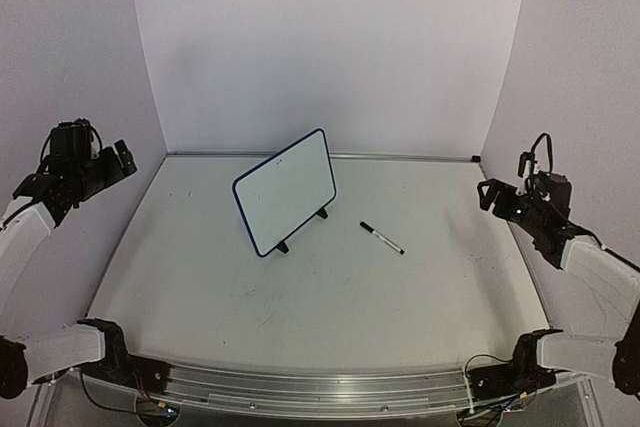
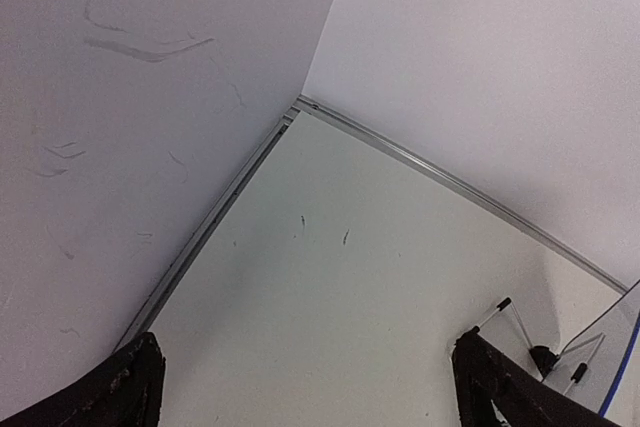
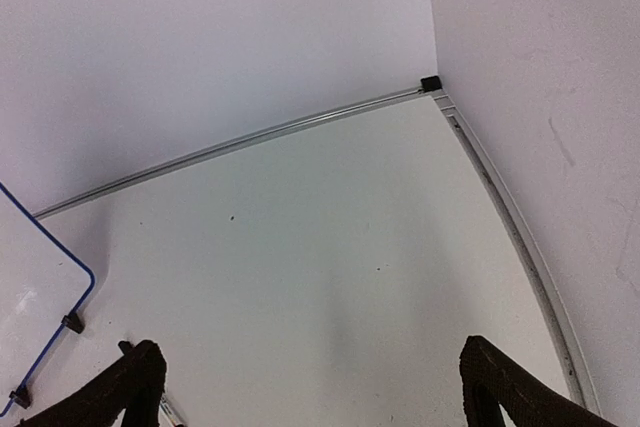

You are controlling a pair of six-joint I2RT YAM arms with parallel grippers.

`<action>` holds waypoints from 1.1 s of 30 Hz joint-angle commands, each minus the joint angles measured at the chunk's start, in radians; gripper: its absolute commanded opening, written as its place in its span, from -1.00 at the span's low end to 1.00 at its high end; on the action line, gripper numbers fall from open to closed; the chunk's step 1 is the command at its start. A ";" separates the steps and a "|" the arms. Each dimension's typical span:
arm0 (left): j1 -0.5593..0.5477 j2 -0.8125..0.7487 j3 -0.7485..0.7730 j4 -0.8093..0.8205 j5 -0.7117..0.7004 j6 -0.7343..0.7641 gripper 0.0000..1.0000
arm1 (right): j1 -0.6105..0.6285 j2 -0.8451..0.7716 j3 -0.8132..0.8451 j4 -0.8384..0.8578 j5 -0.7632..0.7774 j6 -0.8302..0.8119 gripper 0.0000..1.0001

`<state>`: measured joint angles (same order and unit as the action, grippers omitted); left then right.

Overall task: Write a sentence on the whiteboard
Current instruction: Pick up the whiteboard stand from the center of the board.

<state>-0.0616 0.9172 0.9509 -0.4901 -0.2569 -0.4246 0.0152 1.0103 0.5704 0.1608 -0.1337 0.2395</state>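
The whiteboard (image 1: 285,192), white with a thin blue frame and two black feet, stands tilted at the table's middle. Its face looks blank; no sentence lettering shows on it. A black-and-white marker pen (image 1: 382,238) lies on the table just right of the board. My left gripper (image 1: 122,159) hangs open and empty at the far left, well away from the board. My right gripper (image 1: 487,194) hangs open and empty at the far right. The left wrist view shows the board's edge (image 2: 622,372) and its wire stand. The right wrist view shows the board's corner (image 3: 30,297).
White walls close the table at the back and both sides. A metal rail (image 1: 400,156) runs along the back edge, with a small black block (image 3: 430,83) in the right corner. Faint scuff marks (image 2: 300,222) dot the table.
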 commanded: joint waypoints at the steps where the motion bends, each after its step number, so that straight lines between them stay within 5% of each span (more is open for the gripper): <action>1: 0.005 0.079 0.184 -0.172 0.122 0.101 0.99 | 0.065 0.071 0.105 -0.040 -0.161 -0.067 0.97; 6: 0.005 0.137 0.253 -0.195 0.220 0.207 0.99 | 0.297 0.196 0.207 -0.077 -0.104 -0.154 0.95; 16: 0.005 0.147 0.113 -0.096 0.238 0.260 0.99 | 0.537 0.617 0.460 -0.051 -0.178 -0.208 0.80; 33: 0.005 0.150 0.087 -0.076 0.343 0.270 0.99 | 0.601 1.203 0.900 -0.028 -0.208 -0.286 0.31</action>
<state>-0.0616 1.0669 1.0375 -0.5996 0.0511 -0.1715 0.6117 2.1442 1.3724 0.1124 -0.3569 -0.0201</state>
